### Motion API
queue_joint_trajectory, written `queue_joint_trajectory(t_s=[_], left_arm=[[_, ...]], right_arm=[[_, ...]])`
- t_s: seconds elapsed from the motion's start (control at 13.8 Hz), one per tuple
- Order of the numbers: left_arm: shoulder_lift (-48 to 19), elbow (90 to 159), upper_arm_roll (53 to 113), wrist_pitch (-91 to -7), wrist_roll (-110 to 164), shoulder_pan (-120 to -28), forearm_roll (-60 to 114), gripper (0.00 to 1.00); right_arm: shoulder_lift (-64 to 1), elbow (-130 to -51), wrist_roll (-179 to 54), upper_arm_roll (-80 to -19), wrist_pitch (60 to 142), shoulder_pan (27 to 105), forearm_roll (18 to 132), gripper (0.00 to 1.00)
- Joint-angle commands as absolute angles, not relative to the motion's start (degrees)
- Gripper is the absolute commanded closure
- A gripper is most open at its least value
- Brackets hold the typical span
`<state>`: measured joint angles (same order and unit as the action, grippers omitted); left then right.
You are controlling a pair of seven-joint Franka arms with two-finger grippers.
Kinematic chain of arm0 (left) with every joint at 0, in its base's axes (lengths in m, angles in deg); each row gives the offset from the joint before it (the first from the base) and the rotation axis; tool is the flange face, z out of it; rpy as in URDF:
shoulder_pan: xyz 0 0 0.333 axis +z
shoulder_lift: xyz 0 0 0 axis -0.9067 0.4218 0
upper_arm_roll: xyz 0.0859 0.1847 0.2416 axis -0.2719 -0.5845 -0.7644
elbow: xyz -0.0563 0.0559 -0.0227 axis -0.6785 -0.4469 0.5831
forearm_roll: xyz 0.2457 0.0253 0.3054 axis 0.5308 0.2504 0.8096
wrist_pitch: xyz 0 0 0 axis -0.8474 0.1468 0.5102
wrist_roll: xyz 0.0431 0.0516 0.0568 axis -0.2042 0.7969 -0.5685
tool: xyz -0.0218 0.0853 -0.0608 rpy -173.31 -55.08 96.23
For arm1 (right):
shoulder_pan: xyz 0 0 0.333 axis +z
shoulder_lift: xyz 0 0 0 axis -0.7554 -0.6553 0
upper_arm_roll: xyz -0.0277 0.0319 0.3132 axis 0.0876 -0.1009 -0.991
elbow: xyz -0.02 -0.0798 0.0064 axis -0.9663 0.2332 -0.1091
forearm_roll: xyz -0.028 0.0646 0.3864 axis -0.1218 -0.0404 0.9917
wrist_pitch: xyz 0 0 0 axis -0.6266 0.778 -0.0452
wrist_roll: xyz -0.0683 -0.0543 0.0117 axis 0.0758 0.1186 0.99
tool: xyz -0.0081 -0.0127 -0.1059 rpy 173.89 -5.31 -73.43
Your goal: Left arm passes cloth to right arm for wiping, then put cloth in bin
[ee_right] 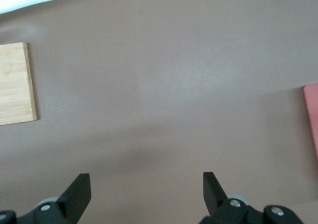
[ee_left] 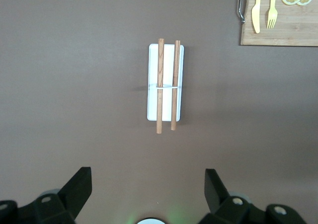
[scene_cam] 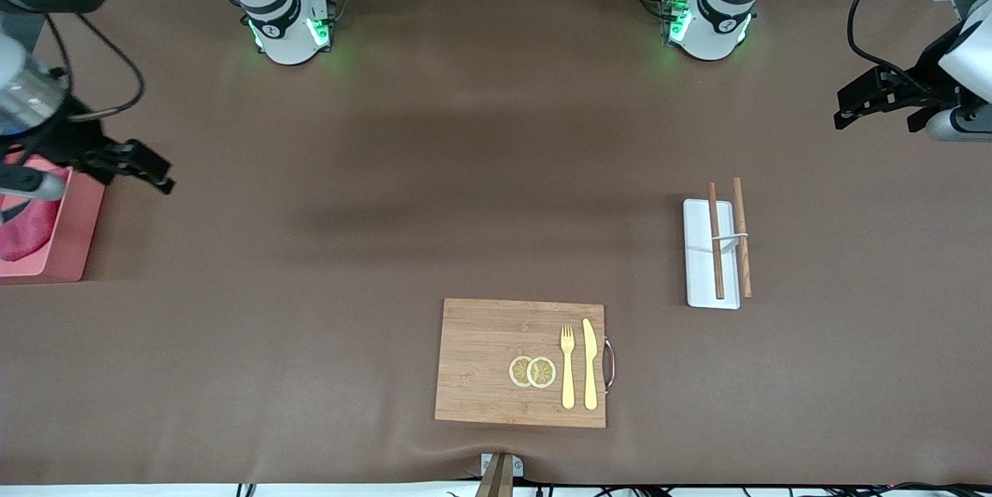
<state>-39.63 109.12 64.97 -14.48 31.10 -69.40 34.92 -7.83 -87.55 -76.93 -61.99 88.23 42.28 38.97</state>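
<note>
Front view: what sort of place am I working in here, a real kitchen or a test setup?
Most likely a lab test bench dressed as a kitchen counter. Two arm bases are bolted along the brown table, with cables and metal framing past its edge, and only staged props lie on it: a cutting board with cutlery, a white tray with chopsticks and a pink bin with a cloth.

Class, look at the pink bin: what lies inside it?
Inside the bin lies the crimson-pink cloth, bunched up. The right arm covers part of the bin, so the rest of its inside cannot be seen.
</note>
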Motion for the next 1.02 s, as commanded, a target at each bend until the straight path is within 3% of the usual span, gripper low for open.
queue_joint_trajectory(t_s=[0.0, 0.22, 0.94], left_arm=[[-39.79, 109.27, 64.92, -14.63, 31.21, -69.18, 34.37, 0.00], [-39.79, 109.27, 65.00, -14.63, 31.30, -69.01, 34.45, 0.00], [-39.79, 109.36, 65.00, -14.63, 31.22, -68.83, 34.72, 0.00]], right_arm=[[-11.98, -81.67, -68.69, -52.85, 87.20, 46.58, 40.27, 0.00], [-11.90, -78.24, -67.35, -49.31, 83.79, 48.10, 40.80, 0.00], [-11.55, -76.91, -68.58, -54.48, 82.55, 45.45, 39.75, 0.00]])
